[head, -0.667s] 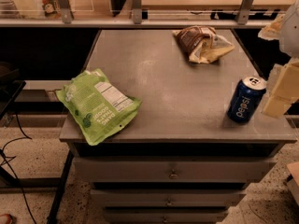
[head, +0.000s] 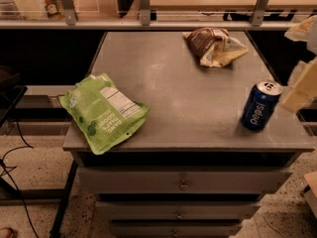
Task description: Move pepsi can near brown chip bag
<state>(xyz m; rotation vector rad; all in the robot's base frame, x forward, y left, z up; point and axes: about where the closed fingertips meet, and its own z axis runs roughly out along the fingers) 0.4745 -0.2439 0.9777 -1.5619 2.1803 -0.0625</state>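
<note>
Pepsi can [head: 260, 106] stood upright on the grey table [head: 173, 83], near the front right corner. The gripper [head: 298, 89] was at the far right side of the view, just beside the top of the can. It looked pale and cream coloured. It was slanted, with its low end pointing down toward the can. The edge of the view cut part of it off. Another pale bit of the arm showed higher up, right above it. The gripper was spread apart. It did not touch the can, though it was very close.

The can was dark blue. White letters ran sideways up its side. Its top was round and silver. It was smaller than both bags.

The brown chip bag [head: 214, 45] lay at the back of the table, toward the right. Part of it was dark brown and part was pale yellow, and it was all wrinkled. It was well apart from the can, with bare table between them.

A green bag [head: 104, 112] lay flat at the front left. It had a white label with small print, and one corner hung a little over the table's edge. Under the table top were drawers [head: 183, 182] with small knobs.
</note>
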